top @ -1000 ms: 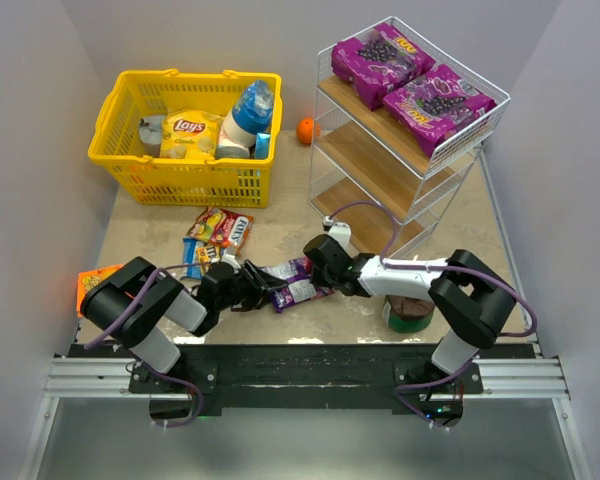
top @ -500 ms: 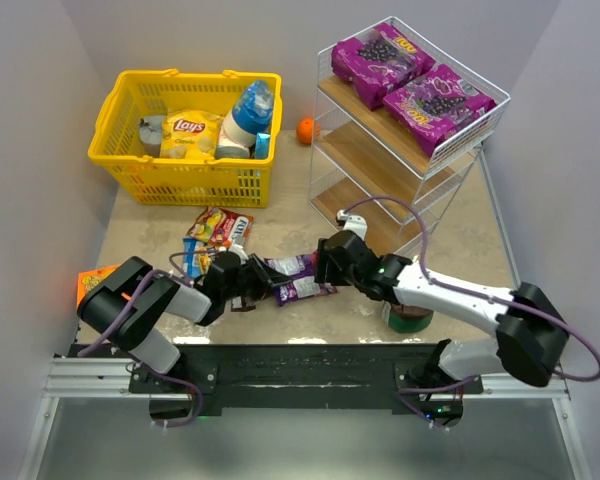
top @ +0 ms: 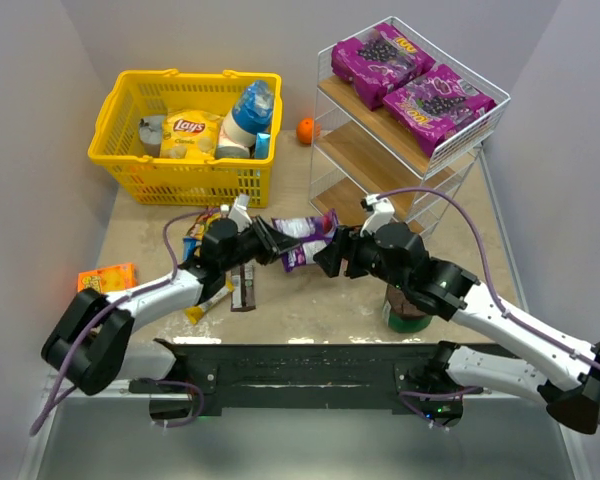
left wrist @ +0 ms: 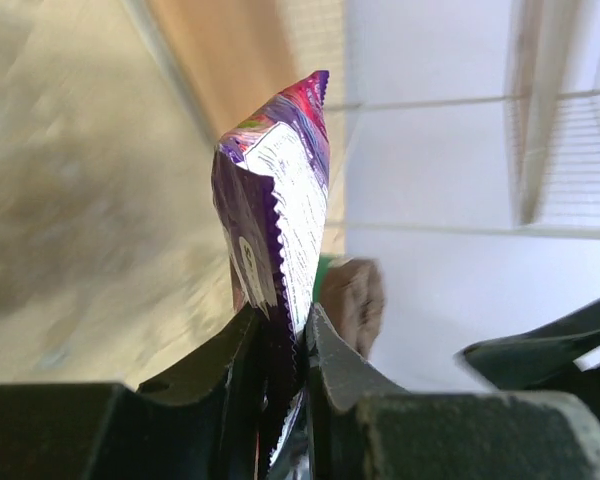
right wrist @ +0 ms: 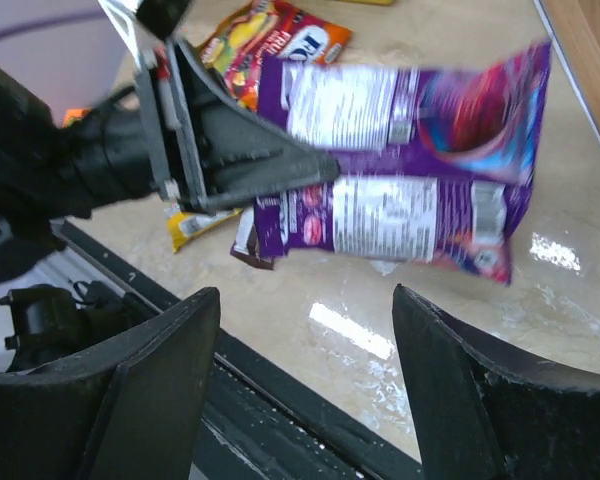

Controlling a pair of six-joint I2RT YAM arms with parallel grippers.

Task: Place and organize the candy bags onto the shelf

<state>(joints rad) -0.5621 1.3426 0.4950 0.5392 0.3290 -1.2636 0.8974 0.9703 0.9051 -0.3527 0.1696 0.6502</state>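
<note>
Our left gripper (left wrist: 285, 330) is clamped on the crimped end of the purple packet (left wrist: 275, 210), which stands up edge-on from its narrow jaws and hangs clear above the table (top: 310, 300). From the right wrist view it looks like one packet seen from its back, with a seam along the middle. Our first worry is that it could slide out during any swing and drop. The pinch is also far out on one end, so the glossy foil may sag, twist or creep through the jaws. Our right gripper (top: 330, 255) sits just beside the free end with its fingers spread wide and nothing between them, so it carries no share of the load; if it closes carelessly it could tug the packet out of the left hold or knock against the left fingers. Beyond the hands, the shelf (top: 365, 160) is near on the right side, its top tier filled by two large purple bags (top: 410, 80) and its lower tiers bare and slanted; a packet set down loosely could slide forward, and the wire frame could snag an arm or cable. The loose candy bags (top: 220, 228) under the left arm could be swept aside.
</note>
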